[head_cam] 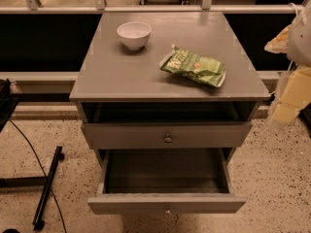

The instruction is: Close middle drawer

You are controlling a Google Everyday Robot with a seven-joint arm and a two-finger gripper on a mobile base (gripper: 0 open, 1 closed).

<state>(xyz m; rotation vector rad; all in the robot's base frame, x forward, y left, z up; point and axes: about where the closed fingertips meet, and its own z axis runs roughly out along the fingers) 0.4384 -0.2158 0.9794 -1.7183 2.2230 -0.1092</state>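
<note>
The middle drawer is a grey wooden box pulled far out of the grey cabinet. Its inside looks empty, and its low front panel carries a small round knob. Above it sits a taller grey drawer front with a brass-coloured knob, standing slightly out under an open dark slot. My gripper hangs at the right edge of the view, level with the cabinet top. It is to the right of the cabinet, well above and to the right of the open drawer, and touches nothing.
A white bowl and a green chip bag lie on the cabinet top. A black stand with a cable lies on the speckled floor at the left. A rail and glass barrier run behind the cabinet.
</note>
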